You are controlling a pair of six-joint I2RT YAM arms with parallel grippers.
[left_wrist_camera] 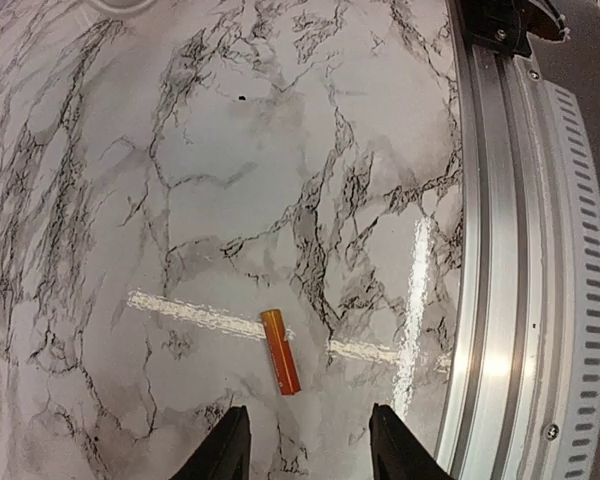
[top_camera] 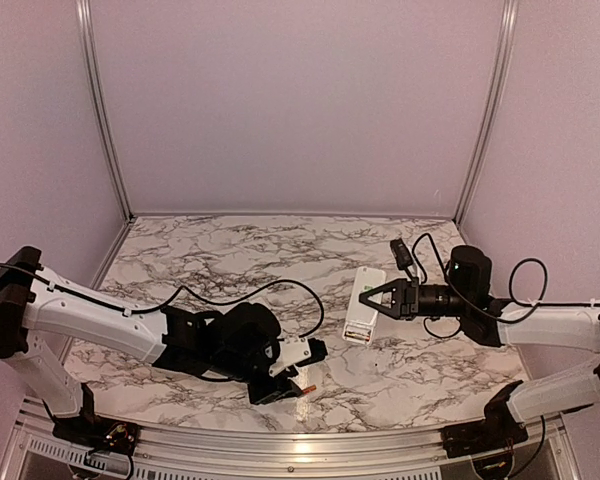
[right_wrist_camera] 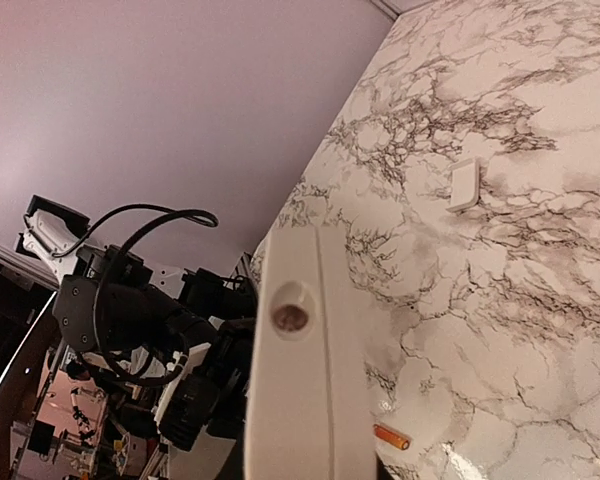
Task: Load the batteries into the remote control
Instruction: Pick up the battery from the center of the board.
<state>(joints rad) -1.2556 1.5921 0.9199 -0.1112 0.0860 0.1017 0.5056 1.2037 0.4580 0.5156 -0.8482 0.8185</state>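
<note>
Orange-copper first: find that battery (left_wrist_camera: 280,352) at lower centre of the left wrist view, flat on the tabletop (left_wrist_camera: 130,150), ahead of the open left end effector (left_wrist_camera: 308,445). Advance, straddle its sides, close gently. Hold the white remote (top_camera: 360,312) steady in the clamped right end effector (top_camera: 375,298), centre-right overhead.

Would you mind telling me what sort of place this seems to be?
Probably a robotics lab test cell: a marble-patterned tabletop enclosed by plain walls and aluminium rails, with two robot arms mounted at its edge.
</note>
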